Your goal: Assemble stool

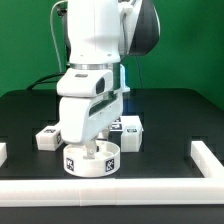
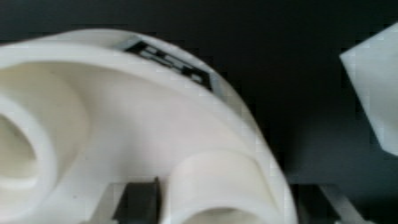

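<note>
The round white stool seat (image 1: 90, 162) lies on the black table near the front rail, with tags on its rim. In the wrist view the seat (image 2: 107, 110) fills most of the picture, one tag facing the camera. The seat's rim and a built-in round socket are between my fingers. My gripper (image 1: 88, 142) is straight above the seat and shut on this rim and socket; one dark pad is inside the seat, the other outside its rim. Two loose legs lie behind the seat, one on the exterior view's left (image 1: 47, 138) and one on its right (image 1: 128, 126).
White border rails run along the front (image 1: 110, 186) and the exterior view's right (image 1: 205, 155). The arm's body hides the table behind the seat. Another white part (image 2: 374, 90) shows at the edge of the wrist view.
</note>
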Robot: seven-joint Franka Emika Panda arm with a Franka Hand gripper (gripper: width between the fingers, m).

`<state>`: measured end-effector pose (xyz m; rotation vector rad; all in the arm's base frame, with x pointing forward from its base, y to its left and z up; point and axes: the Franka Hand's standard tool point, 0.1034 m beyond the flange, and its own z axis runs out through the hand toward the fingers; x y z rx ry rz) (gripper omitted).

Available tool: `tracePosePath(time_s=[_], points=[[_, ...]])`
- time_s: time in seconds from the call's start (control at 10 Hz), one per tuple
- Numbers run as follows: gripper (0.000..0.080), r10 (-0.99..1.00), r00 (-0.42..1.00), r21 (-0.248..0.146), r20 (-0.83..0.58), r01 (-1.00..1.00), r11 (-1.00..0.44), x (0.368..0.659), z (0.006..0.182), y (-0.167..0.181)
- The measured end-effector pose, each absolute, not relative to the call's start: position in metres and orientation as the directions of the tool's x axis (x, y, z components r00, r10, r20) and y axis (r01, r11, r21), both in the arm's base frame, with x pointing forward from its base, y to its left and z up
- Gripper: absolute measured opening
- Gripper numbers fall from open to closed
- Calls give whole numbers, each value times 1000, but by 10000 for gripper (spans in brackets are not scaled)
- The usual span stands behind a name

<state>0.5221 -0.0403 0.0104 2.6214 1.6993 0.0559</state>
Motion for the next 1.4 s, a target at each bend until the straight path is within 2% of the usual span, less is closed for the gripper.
tracePosePath(time_s=[0.5, 0.7, 1.0, 1.4], points=[[320, 917, 398, 36, 23, 917, -398, 524, 11, -35], [321, 932, 360, 46, 36, 931, -361, 542, 11, -11], [321, 942, 332, 38, 40, 942, -333, 563, 11, 15], [321, 936, 348, 50, 56, 935, -351, 575, 11, 53]])
